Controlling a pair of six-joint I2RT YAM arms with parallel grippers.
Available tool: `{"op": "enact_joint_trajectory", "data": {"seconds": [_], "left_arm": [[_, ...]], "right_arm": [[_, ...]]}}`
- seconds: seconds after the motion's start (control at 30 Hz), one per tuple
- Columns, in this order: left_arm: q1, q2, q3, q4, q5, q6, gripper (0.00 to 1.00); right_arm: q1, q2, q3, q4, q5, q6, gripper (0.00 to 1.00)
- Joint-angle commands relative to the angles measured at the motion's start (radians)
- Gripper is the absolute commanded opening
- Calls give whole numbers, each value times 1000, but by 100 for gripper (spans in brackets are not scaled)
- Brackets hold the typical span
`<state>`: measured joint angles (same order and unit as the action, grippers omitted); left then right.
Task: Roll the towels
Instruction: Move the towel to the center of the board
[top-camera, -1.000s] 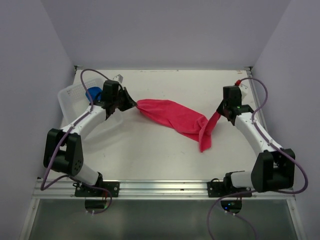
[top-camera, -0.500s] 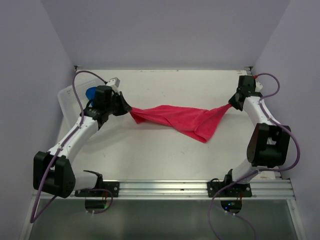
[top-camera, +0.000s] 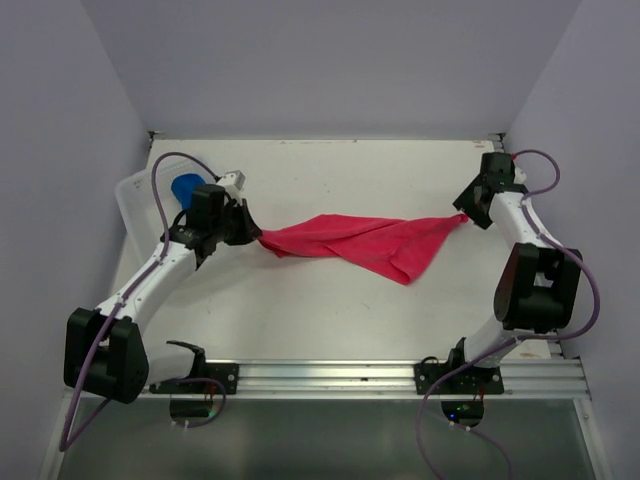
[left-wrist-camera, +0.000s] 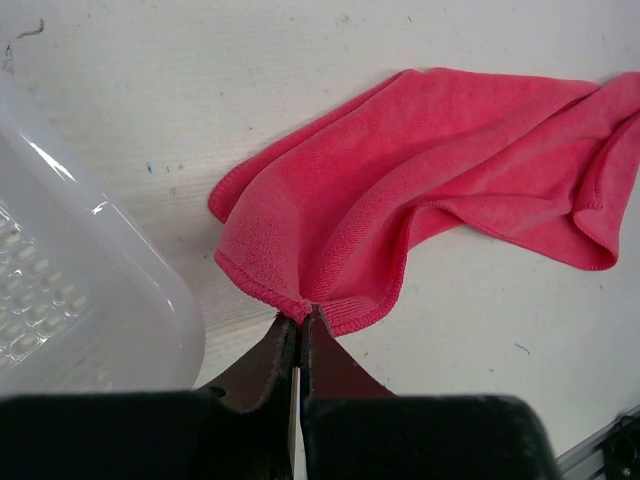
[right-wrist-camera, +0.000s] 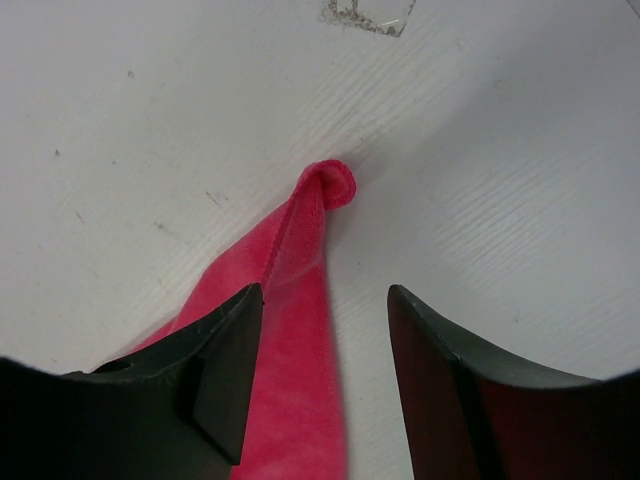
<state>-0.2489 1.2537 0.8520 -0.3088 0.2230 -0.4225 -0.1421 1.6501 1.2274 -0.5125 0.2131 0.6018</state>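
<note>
Two towels, one basket and two grippers on a scuffed white table (top-camera: 300, 310).
The pink-red towel (top-camera: 360, 240), soft terry with a stitched hem, lies rumpled across the middle from 9 to 3 o'clock. The left gripper (left-wrist-camera: 300, 325) pinches its hem, jaws closed tight. The right gripper (right-wrist-camera: 325, 300) stands apart, the twisted corner loose between its jaws. The blue towel (top-camera: 185, 187) sits bundled in the slotted plastic basket (top-camera: 135, 205) at 10 o'clock.
</note>
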Motion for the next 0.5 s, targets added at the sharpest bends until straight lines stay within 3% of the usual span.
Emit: {"op": "enact_joint_trajectory", "data": {"seconds": [0.0,0.2,0.33,0.47], "left_arm": [[2,-8,-4,40,47,42,0],[2,-2,7,42,38,74,0],[2,1,-5,50,33,73,0],[2,-7,-2,42,35,80,0]], "right_arm": [[1,-61,-28,-26,-43,-33,56],[107,-240,-163,-11,-103,-53,49],[312,-308,-206,-53,-67,-34,47],[423,-349,-270,-51,-67,48,45]]}}
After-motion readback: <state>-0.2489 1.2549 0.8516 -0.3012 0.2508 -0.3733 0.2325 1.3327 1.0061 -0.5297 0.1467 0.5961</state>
